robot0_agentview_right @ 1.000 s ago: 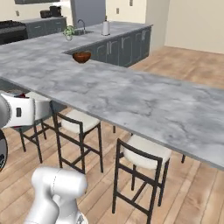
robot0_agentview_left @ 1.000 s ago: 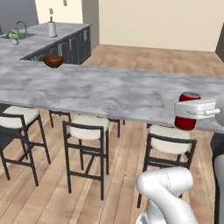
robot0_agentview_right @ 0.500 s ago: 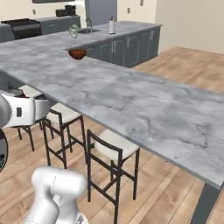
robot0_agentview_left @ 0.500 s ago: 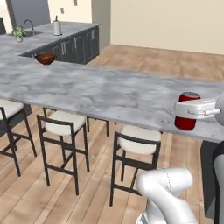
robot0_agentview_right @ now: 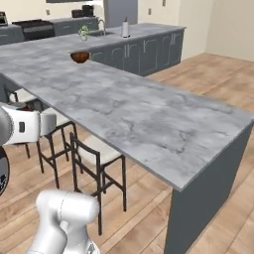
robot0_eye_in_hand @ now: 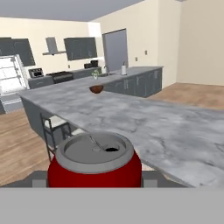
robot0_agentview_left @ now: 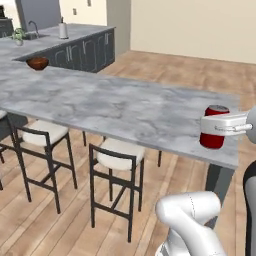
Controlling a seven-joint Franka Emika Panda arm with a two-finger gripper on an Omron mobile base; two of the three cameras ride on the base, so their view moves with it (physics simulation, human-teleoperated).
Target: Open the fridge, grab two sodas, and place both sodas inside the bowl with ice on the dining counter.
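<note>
While it hangs at the right edge of the left base view, the gripper has its jaws closed partway around a red soda can, holding it upright by its sides. In the hand view that soda can sits at the bottom centre, close to the lens, its pale grey top and pull tab facing up, with a grey finger tip low on either side of it.

In the left base view the can shows in front of the near right end of the dining counter, a long slab of light grey marble with darker veins that runs from the right of the frame toward the upper left. Below its near edge, in the lower left and centre of that view, stand black-framed stools with pale seats.

Farther along the slab, the dark reddish-brown bowl rests on the counter at the upper left of the left base view, well apart from the can. In the right base view the bowl lies at the upper left, and in the hand view it appears small just above centre.

Beyond the bowl, a run of dark grey cabinets carries a sink tap and a small green plant. At the back wall, at the left edge of the hand view, stands the fridge.
</note>
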